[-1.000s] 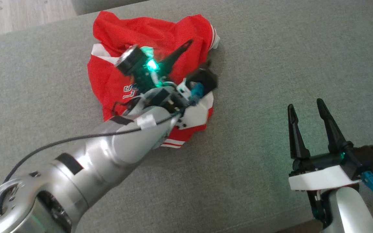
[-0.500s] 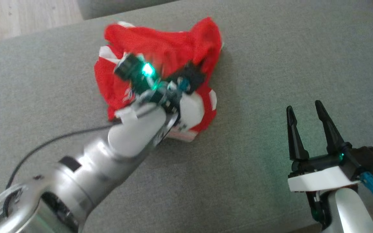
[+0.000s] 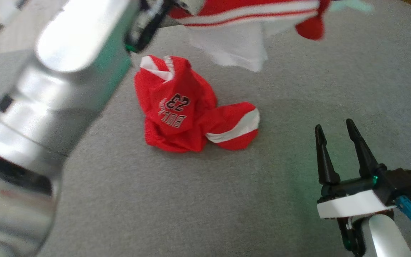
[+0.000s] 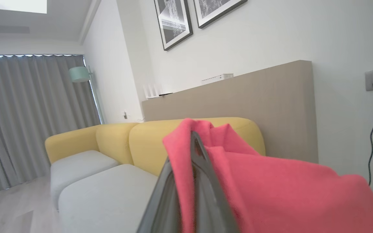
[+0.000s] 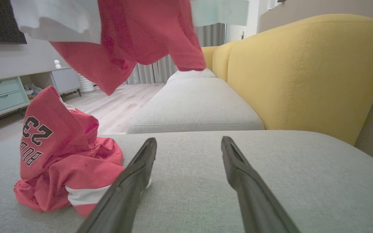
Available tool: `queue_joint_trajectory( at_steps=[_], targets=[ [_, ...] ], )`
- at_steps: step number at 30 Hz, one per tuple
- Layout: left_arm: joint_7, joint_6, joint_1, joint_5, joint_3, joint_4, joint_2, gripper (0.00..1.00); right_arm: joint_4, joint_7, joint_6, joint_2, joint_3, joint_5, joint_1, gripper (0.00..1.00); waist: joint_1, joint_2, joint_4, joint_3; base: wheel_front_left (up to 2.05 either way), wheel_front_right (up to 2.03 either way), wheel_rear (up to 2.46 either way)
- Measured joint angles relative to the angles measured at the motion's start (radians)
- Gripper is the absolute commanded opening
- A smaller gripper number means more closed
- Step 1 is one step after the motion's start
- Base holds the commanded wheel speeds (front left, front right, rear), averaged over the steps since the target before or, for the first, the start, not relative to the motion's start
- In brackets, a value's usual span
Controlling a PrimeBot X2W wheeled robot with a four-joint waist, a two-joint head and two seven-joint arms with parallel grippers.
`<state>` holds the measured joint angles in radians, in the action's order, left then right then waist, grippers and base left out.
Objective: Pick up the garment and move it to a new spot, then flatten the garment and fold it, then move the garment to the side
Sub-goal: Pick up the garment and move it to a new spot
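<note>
Spreading across nearly the whole head view, the grey seat cushion (image 3: 262, 200) carries the scene, and in the right wrist view a yellow backrest (image 5: 303, 71) rises along its 3 o'clock side. The silver left forearm (image 3: 48, 89) is blurred and close to the camera, sweeping from 8 o'clock up to about 11 o'clock of the head view. At 12 o'clock hangs the red-and-white garment (image 3: 248, 14), held well clear of the cushion, with white stripes along its red edge and a pale inner layer drooping beneath it. From the right wrist camera the same cloth dangles from the top edge, between 10 and 12 o'clock. A crumpled red jersey (image 3: 177, 110) printed with 23 and a white band lies on the cushion just toward 11 o'clock from the centre of the head view, apart from the hanging cloth. The right tool (image 3: 334, 125) sits low at 4 o'clock, its two dark fingers spread and nothing between them, pointing over bare cushion beside the crumpled jersey. The left tool (image 4: 194, 139) has its fingers pressed together, pinching a fold of the red-and-white garment that drapes over them toward 4 o'clock of its own wrist view
</note>
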<state>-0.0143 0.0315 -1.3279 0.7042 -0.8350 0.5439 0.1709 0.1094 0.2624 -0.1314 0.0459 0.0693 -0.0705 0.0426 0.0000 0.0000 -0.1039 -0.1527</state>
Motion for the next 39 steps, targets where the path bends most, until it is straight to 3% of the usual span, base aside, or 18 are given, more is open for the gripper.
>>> queue_joint_trajectory(
  at_steps=[5,13,18,25,31,32,33,37,39],
  targets=[
    [0.004,0.002,-0.005,-0.002,0.024,0.013,0.113,0.00,-0.004,0.000,0.000,0.000,-0.016,0.003,-0.014,1.00,0.0001,0.0000,0.066,0.011,0.00,0.00,0.00],
    [-0.037,-0.051,0.141,-0.007,0.076,0.018,0.323,0.00,-0.009,0.000,0.000,0.000,-0.044,0.042,-0.016,1.00,0.0000,0.0000,0.205,0.016,0.00,0.00,0.00],
    [-0.070,-0.074,0.263,0.029,0.101,0.023,0.391,0.00,-0.014,0.000,0.000,0.000,-0.041,0.066,-0.018,1.00,0.0000,0.0000,0.276,0.009,0.00,0.00,0.00],
    [-0.147,-0.084,0.413,0.096,0.136,0.101,0.408,0.00,-0.024,0.000,0.000,0.000,-0.046,0.134,-0.014,1.00,0.0001,0.0000,0.366,-0.054,0.00,0.00,0.00],
    [-0.201,-0.082,0.485,0.153,0.162,0.228,0.320,0.00,-0.032,0.000,0.000,0.010,-0.053,0.175,-0.003,1.00,0.0002,0.0000,0.416,-0.141,0.00,0.00,0.00],
    [-0.210,-0.072,0.489,0.156,0.165,0.245,0.306,0.30,-0.033,0.000,0.000,0.015,-0.054,0.178,0.001,1.00,0.0002,0.0000,0.423,-0.153,0.00,0.00,0.00],
    [-0.218,-0.066,0.491,0.159,0.174,0.259,0.289,1.00,-0.034,0.000,0.000,0.019,-0.056,0.178,0.007,1.00,0.0003,0.0000,0.430,-0.164,0.00,0.00,0.00],
    [-0.235,-0.066,0.495,0.139,0.213,0.269,0.251,1.00,-0.034,0.000,0.000,0.024,-0.059,0.178,0.017,1.00,0.0003,0.0000,0.452,-0.179,0.00,0.00,0.00],
    [-0.235,-0.079,0.514,0.085,0.267,0.203,0.251,1.00,-0.033,0.000,0.000,0.023,-0.061,0.178,0.020,1.00,0.0002,0.0000,0.449,-0.170,0.00,0.00,0.00]
  ],
)
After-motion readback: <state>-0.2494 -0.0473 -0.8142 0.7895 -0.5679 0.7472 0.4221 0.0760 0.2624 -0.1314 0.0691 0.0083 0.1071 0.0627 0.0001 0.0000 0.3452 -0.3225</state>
